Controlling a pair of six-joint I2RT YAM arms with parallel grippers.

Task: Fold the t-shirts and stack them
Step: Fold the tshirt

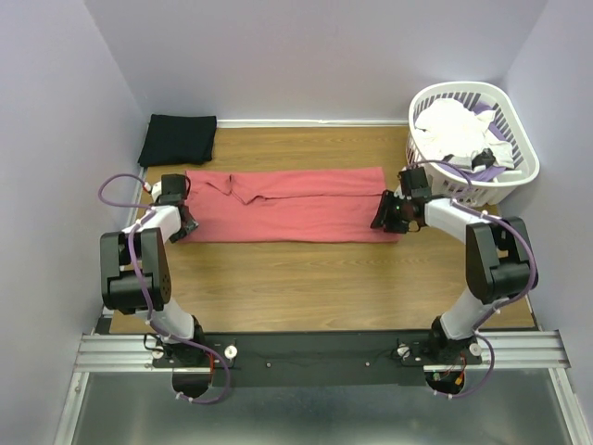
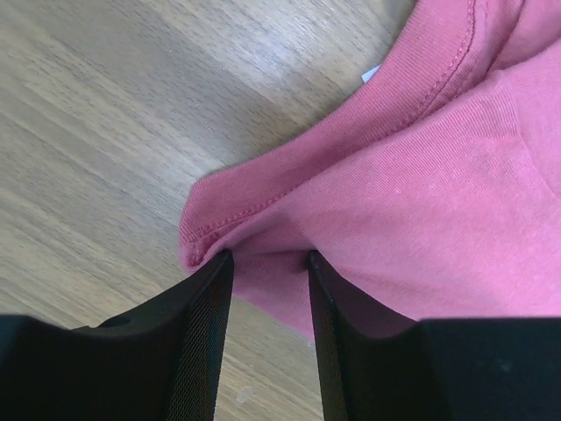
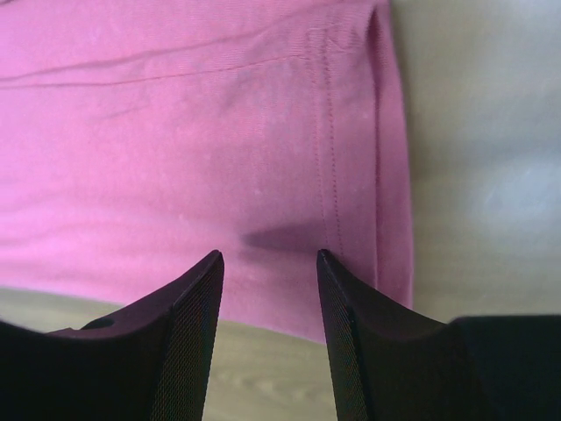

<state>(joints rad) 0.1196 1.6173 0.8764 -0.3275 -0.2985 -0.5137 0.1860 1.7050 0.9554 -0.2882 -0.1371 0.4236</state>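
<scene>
white basket (image 1: pixel 460 87) holds white cloth (image 1: pixel 452 127); left end effector (image 2: pixel 269 256) is open over coral shirt (image 2: pixel 421 202); right end effector (image 3: pixel 267 254) grip unclear

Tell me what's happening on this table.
Two robot arms are working a coral-red cloth t-shirt, laid out as a long strip on the wooden table. The left pincer is open over its left edge; the right pincer straddles the opposite hem, jaws apart. A folded black cloth t-shirt lies at the far left corner.
</scene>
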